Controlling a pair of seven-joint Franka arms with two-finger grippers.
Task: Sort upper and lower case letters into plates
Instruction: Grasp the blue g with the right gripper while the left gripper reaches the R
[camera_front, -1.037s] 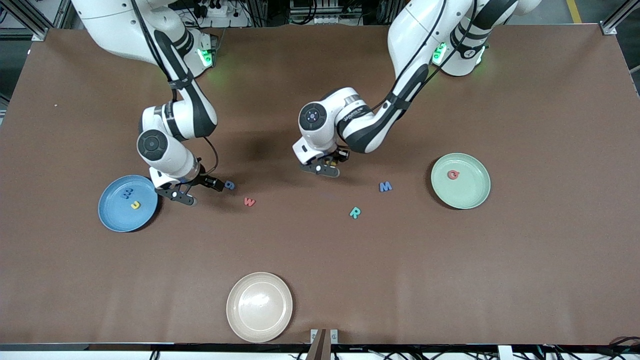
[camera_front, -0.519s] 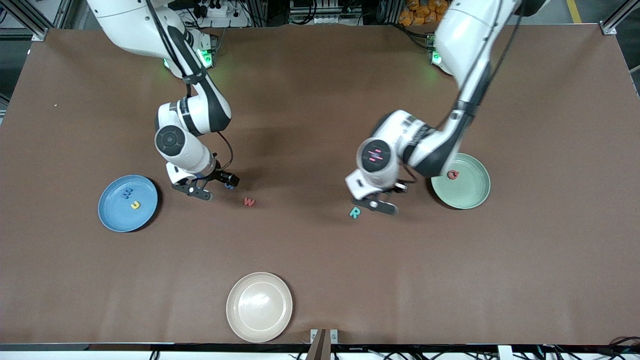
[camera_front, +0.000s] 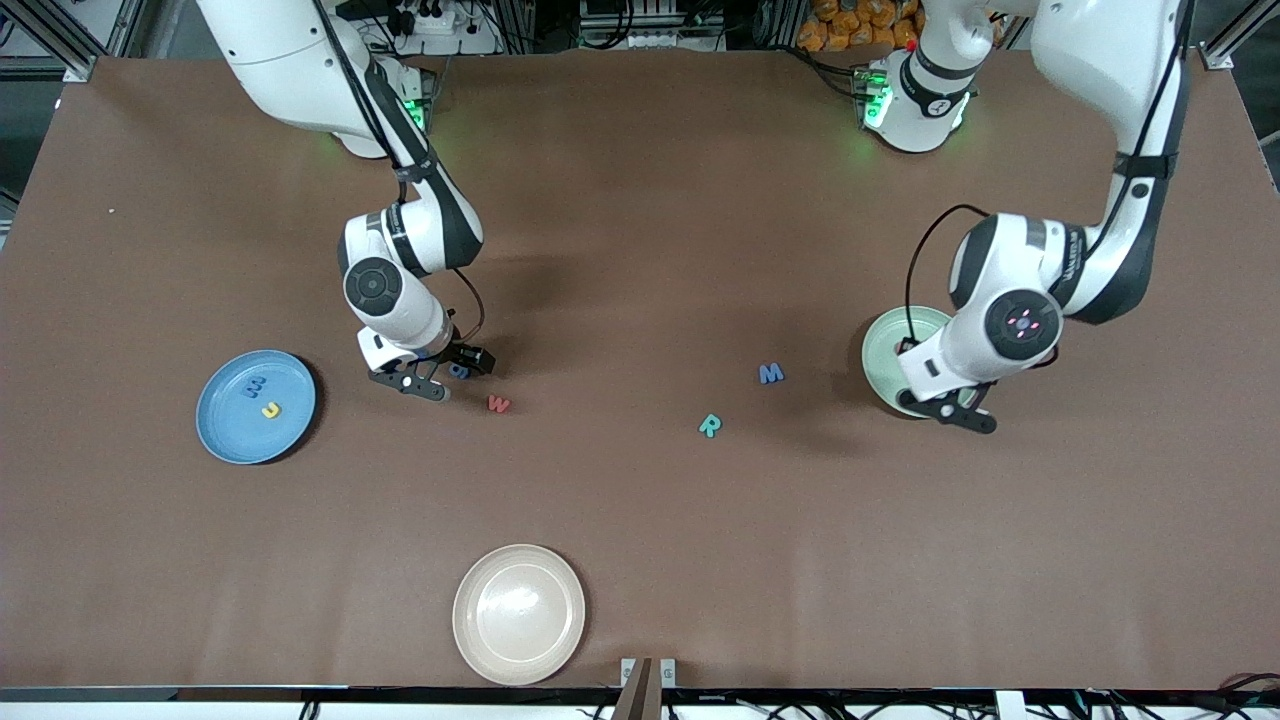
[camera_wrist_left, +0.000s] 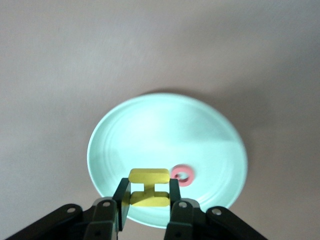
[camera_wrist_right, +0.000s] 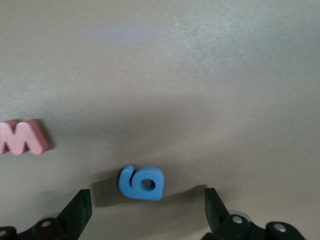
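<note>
My left gripper (camera_front: 955, 408) hangs over the mint green plate (camera_front: 885, 355), near its middle. It is shut on a yellow letter (camera_wrist_left: 149, 187) shaped like an I or an H. The left wrist view shows the plate (camera_wrist_left: 160, 135) below it with a pink letter (camera_wrist_left: 183, 175) inside. My right gripper (camera_front: 445, 372) is open and low, straddling a small blue letter (camera_wrist_right: 141, 183) on the table, apart from both fingers. A red w (camera_front: 499, 404) lies beside it. The blue plate (camera_front: 235, 430) holds a blue letter (camera_front: 253, 386) and a yellow letter (camera_front: 270, 409).
A teal R (camera_front: 709, 425) and a blue M (camera_front: 770, 373) lie mid-table between the two plates. A beige plate (camera_front: 518, 613) sits near the table edge closest to the front camera. The brown mat covers the whole table.
My left arm swung from the table's middle to the mint green plate, still shut on its letter. My right gripper moved away from the blue plate to straddle the small blue letter.
</note>
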